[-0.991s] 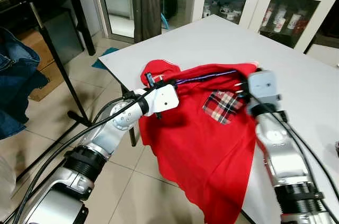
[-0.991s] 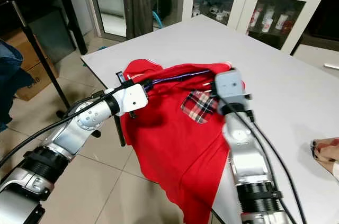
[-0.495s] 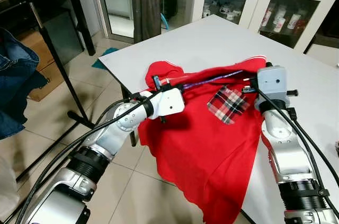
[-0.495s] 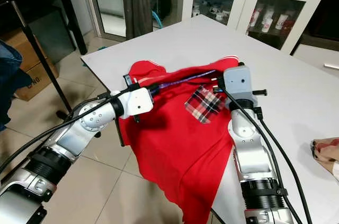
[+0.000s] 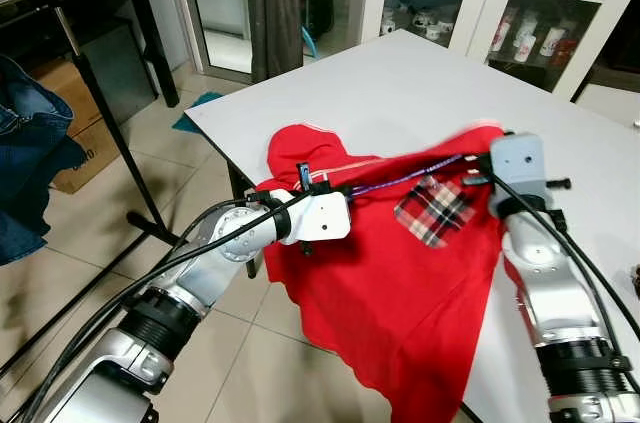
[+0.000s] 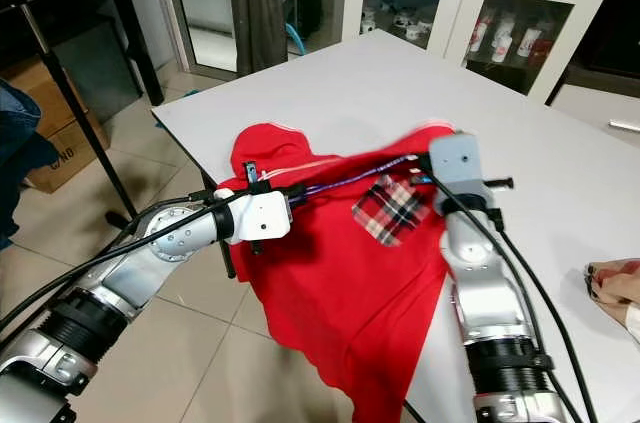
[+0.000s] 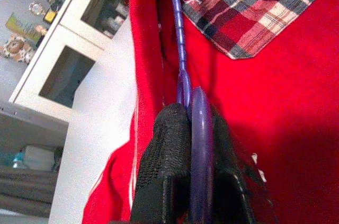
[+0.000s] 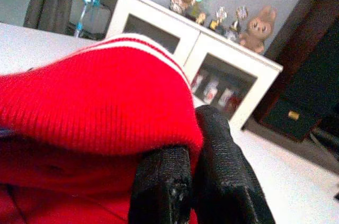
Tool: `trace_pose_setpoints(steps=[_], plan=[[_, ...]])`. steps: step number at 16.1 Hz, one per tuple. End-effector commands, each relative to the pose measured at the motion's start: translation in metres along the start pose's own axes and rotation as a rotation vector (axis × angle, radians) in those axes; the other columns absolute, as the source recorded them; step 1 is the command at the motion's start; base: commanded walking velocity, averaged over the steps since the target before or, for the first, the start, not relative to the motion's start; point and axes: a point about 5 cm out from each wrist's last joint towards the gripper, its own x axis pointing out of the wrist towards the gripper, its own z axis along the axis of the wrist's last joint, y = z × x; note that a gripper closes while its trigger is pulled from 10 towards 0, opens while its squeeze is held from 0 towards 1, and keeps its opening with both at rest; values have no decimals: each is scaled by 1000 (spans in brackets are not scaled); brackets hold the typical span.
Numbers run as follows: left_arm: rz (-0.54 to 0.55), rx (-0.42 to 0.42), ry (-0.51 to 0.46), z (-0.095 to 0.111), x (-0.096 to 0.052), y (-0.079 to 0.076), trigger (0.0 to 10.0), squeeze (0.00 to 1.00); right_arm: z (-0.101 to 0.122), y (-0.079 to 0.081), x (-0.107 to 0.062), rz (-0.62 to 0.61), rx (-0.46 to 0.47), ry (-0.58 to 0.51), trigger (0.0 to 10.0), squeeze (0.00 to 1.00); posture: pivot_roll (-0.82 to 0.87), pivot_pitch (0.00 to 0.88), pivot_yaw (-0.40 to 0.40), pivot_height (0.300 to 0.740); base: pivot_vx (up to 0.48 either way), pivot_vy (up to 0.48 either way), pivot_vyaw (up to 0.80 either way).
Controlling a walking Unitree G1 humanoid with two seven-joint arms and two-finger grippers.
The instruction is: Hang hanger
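— So, what have the two arms got hold of?

— A red shirt (image 5: 400, 293), soft knit by the look of it, with a plaid chest pocket (image 5: 434, 211) in red, white and dark checks. It lies partly on the white surface (image 5: 420, 83) at the centre of the frame and droops over the near edge toward the tiled floor (image 5: 120, 243). A purple hanger (image 5: 400, 181) is threaded through its top, a thin ribbed bar of smooth plastic running from centre-left to centre-right.

— And the left pincer?

— The left pincer (image 7: 188, 123) is clamped narrow on the hanger's rounded end; in its wrist view the textured black pads press either side of the glossy purple bar. In the head view it sits at centre-left, just off the surface's edge.

— The right one?

— The right pincer (image 8: 183, 181) is pinched tight on a ribbed red hem with a pale stripe, at the shirt's right shoulder, centre-right in the frame, over the surface.

— Anything holding things in the background?

— A white cabinet (image 5: 480, 13) with glass doors along the upper right; small bottles and jars stand on its shelves, too small to tell apart. On top, the right wrist view shows little figurines and a plush bunny. At the left edge, blue denim (image 5: 30, 153) hangs by a black metal rack (image 5: 100, 103), with a cardboard box (image 5: 75, 128) on the floor behind it.
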Motion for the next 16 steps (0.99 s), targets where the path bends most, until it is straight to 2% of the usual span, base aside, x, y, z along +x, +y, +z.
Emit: trace_pose_setpoints(steps=[1,2,5,7,9,12,13,16], plan=[[-112,-22,104,-23,-10,-20,10000,0,-9,-40,3,-133,1,54,0,0,32,30,5,740,0,0,0],[-146,0,107,-24,-14,-22,10000,0,-18,-43,3,-103,4,112,0,0,32,27,7,740,0,0,0],[-180,44,113,-25,-17,-23,10000,0,-25,-42,3,-72,15,158,0,0,34,23,7,740,0,0,0],[-166,61,94,-23,-17,-18,10000,0,-32,-34,2,-27,8,191,0,0,36,20,6,740,0,0,0],[-118,72,44,-17,-18,-9,10000,0,-38,-28,1,3,26,228,0,0,38,19,6,740,0,0,0],[48,97,-125,1,-22,20,10000,0,-49,-19,-3,51,74,295,0,0,45,21,3,740,0,0,0],[63,101,-156,3,-26,25,10000,0,-48,-18,-2,45,103,287,0,0,45,22,4,740,0,0,0],[113,94,-147,-4,-31,34,10000,0,-44,-15,-1,53,233,295,0,0,47,21,4,740,0,0,0]])
